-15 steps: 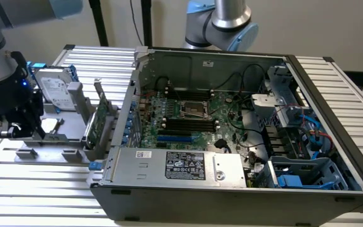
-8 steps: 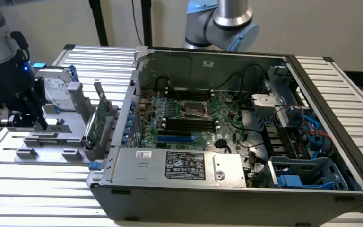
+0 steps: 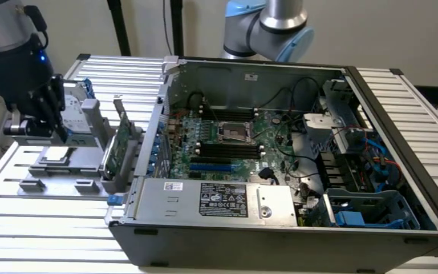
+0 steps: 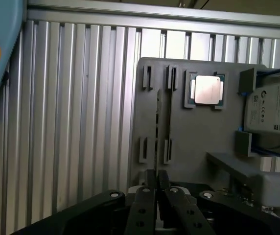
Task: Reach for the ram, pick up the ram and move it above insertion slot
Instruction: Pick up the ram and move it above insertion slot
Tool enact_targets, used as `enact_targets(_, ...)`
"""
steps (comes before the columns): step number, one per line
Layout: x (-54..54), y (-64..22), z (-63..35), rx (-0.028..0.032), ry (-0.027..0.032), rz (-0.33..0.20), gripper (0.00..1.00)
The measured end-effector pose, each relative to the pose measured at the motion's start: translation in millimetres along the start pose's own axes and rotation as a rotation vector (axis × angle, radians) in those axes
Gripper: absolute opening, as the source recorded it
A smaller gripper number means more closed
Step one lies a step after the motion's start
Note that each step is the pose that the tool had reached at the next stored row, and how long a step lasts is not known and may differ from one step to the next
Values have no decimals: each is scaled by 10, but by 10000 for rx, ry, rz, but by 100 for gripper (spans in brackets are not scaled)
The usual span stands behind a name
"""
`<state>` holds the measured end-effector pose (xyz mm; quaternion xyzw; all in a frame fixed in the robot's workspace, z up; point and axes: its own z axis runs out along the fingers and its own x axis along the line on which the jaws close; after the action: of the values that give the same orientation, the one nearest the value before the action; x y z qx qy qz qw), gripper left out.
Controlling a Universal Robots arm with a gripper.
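- While the gripper [image 4: 155, 188] hangs over the grey fixture plate [image 4: 198, 132], its fingers [image 4: 150, 182] sit nearly closed, gripping the ram.
- Ram [image 4: 171, 117] is held edge-on between the fingertips, lifted clear of the plate's holders.
- Insertion slot [image 3: 227, 149] lies well apart, on the motherboard inside the open computer case [image 3: 295, 228].
- Desk [image 3: 21, 228] of ribbed aluminium carries all.
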<state>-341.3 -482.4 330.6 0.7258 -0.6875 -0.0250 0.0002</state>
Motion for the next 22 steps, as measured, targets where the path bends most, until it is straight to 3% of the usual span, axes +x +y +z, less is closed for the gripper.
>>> enact_targets(13,1,-507,-597,-1,-28,-8,14)
enact_targets(22,1,-914,-691,-1,-60,-9,14)
